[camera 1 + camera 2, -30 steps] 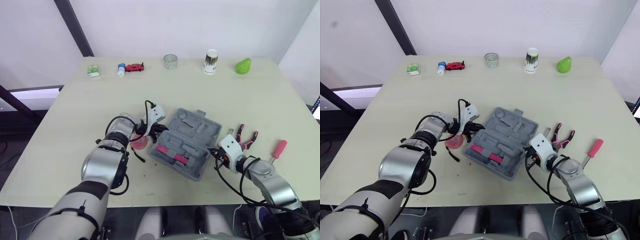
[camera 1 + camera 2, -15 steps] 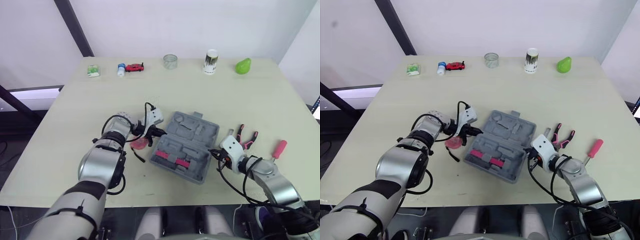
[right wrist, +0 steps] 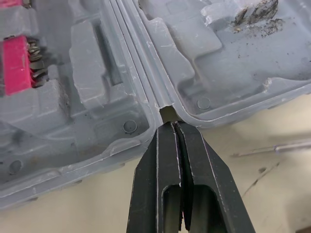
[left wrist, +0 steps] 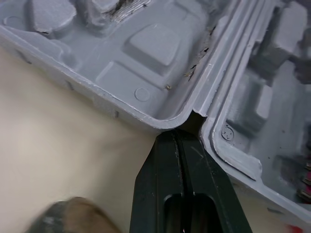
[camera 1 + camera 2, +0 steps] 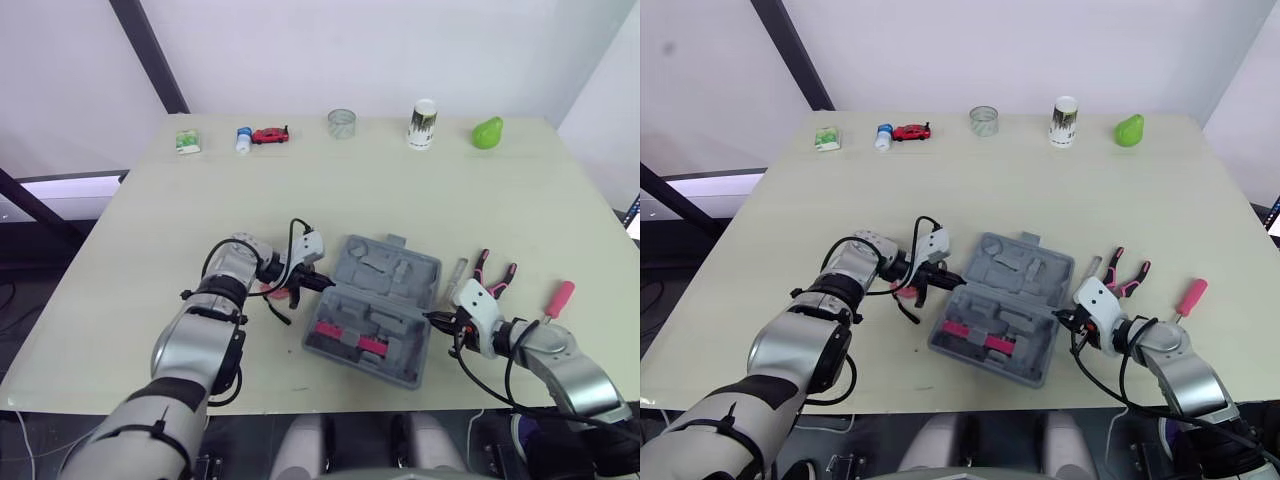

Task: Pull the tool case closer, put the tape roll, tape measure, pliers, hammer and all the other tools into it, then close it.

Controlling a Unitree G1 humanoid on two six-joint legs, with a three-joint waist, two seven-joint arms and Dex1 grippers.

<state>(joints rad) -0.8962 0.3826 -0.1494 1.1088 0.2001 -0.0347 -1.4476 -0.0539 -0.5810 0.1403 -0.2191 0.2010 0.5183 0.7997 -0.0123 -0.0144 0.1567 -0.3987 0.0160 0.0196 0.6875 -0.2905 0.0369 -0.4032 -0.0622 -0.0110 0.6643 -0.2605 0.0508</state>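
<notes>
Fingers (image 4: 158, 170) together at tool case (image 5: 380, 290) edges.

No text, number or brand could be read anywhere. The small green box (image 5: 187, 142) at the far edge of the table had some print on it, and the white cup (image 5: 423, 124) had a dark pattern around it, but both were too small to make out. The grey tool case (image 5: 375, 308) showed moulded shapes and small round marks inside in the wrist views, with no letters that could be read.
</notes>
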